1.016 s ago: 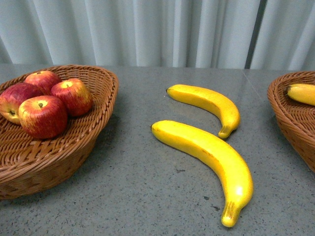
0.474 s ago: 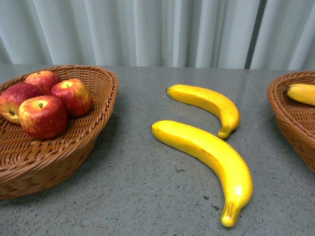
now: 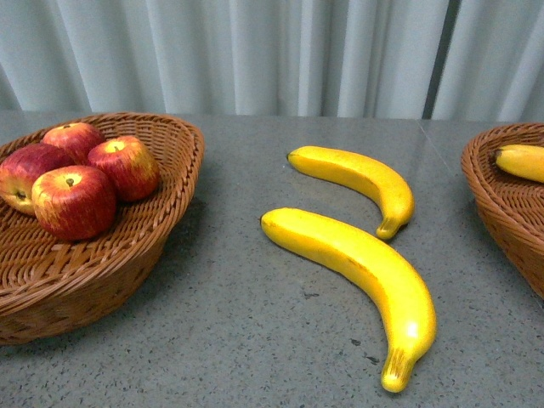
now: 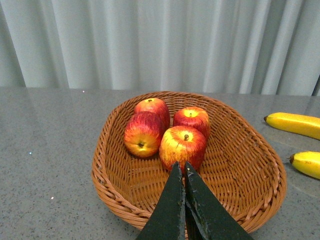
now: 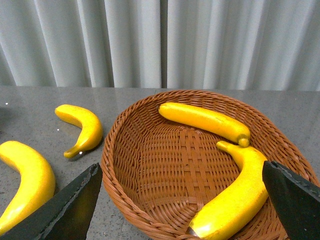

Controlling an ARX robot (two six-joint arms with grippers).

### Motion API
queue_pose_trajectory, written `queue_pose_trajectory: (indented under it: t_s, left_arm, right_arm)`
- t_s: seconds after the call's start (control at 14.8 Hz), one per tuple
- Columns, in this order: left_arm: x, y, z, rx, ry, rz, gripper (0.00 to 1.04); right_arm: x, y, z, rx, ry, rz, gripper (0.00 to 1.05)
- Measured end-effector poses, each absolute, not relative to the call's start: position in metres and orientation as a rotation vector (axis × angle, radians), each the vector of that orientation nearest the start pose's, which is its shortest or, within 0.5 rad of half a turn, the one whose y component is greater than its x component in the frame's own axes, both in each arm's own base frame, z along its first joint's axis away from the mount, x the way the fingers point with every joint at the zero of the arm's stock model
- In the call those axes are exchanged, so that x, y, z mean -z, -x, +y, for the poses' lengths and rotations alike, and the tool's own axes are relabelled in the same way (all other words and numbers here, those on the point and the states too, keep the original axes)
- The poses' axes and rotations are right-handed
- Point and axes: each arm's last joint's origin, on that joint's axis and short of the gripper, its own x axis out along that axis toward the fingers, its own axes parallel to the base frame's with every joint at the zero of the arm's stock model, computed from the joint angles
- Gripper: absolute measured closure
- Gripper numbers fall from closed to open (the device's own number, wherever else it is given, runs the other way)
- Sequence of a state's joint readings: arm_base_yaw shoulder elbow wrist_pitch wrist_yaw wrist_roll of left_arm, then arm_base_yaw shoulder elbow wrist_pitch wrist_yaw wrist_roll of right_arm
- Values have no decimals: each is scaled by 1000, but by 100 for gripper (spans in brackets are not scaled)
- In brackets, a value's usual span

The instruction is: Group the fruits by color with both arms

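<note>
Ahead of the left claw (image 4: 182,165), whose black fingers (image 4: 170,210) look matt, the apples (image 4: 183,145) are glossy and smooth in a rough woven wicker basket (image 4: 265,170). Bananas (image 5: 242,187) beyond the right claw (image 5: 182,200) have a smooth plastic sheen. The grey table (image 4: 50,150) looks speckled and faintly glossy.

Wide bare desk (image 3: 238,348) up front, an easy run there. Mid-desk, the near banana (image 3: 365,272) and far banana (image 3: 361,177) lie close, only a slim lane between. Left basket (image 3: 183,170) and right basket (image 3: 486,200) walls hem both sides; apples (image 3: 75,202) crowd the left basket's far part.
</note>
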State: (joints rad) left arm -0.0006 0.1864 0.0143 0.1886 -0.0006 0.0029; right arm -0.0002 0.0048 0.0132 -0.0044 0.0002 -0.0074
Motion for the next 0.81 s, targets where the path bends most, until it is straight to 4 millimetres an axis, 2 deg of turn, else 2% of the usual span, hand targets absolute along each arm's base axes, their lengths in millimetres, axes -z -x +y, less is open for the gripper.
queue_pose_trajectory:
  t_s: [0.2, 0.47, 0.81]
  left_arm:
    - [-167, -98, 0, -1, -3, 5, 103]
    - [-167, -97, 0, 0, -3, 1, 103]
    - [-167, -97, 0, 0, -1, 0, 39]
  right_arm:
    - [-167, -97, 0, 0, 7, -4, 7]
    - [-167, -97, 0, 0, 7, -4, 7]
    - [-167, -97, 0, 0, 7, -4, 7]
